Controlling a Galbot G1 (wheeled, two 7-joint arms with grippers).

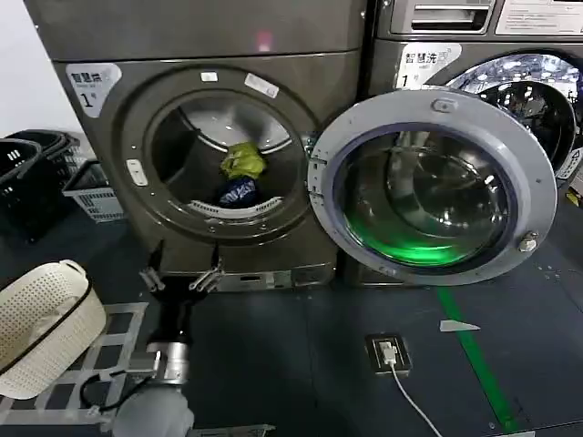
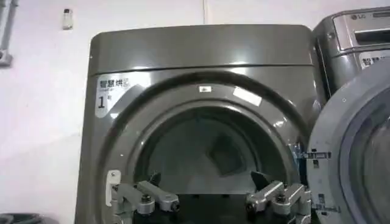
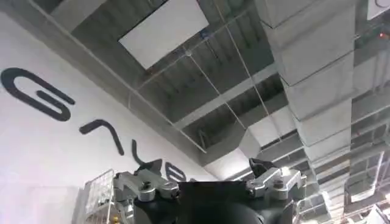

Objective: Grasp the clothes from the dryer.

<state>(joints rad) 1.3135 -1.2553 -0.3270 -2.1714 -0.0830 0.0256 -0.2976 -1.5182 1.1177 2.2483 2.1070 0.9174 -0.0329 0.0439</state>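
Low in the head view, the robot's left arm reaches forward from the bottom edge, its forearm pointing straight at the dryer [image 1: 209, 137], a large bronze-grey front-loader with a white "1" sticker [image 1: 91, 84]. At the arm's end, the left gripper [image 1: 180, 279] sits just in front of the machine's base, below the round opening, with its two fingers spread wide apart and nothing held between them. From the left wrist view the same gripper [image 2: 210, 198] faces the open drum squarely, both metal fingers [image 2: 152, 196] splayed at either side and empty. Inside the drum lie the clothes: a bright yellow-green garment [image 1: 243, 160] resting above and touching a dark navy garment with white print [image 1: 238, 191], both near the front lip. The grey-rimmed glass door [image 1: 433, 187] is swung fully open to the right. A white perforated basket [image 1: 46, 323] stands on the dark floor to the arm's left. In the right wrist view, the right gripper [image 3: 210, 182] points up toward a ceiling with ducts, its fingers parted and holding nothing.
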